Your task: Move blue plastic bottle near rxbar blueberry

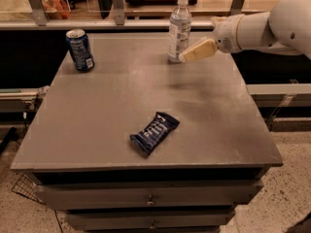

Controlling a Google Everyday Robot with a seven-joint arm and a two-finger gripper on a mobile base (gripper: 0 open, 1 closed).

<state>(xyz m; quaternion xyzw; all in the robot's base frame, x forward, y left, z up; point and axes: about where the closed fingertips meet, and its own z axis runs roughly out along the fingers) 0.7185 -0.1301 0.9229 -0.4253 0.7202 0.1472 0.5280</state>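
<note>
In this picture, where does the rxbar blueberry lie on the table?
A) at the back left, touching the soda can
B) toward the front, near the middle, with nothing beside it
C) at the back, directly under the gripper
B: the rxbar blueberry lies alone toward the front middle of the table, far from the blue plastic bottle at the back edge, where the gripper is close beside the bottle's lower part.
</note>
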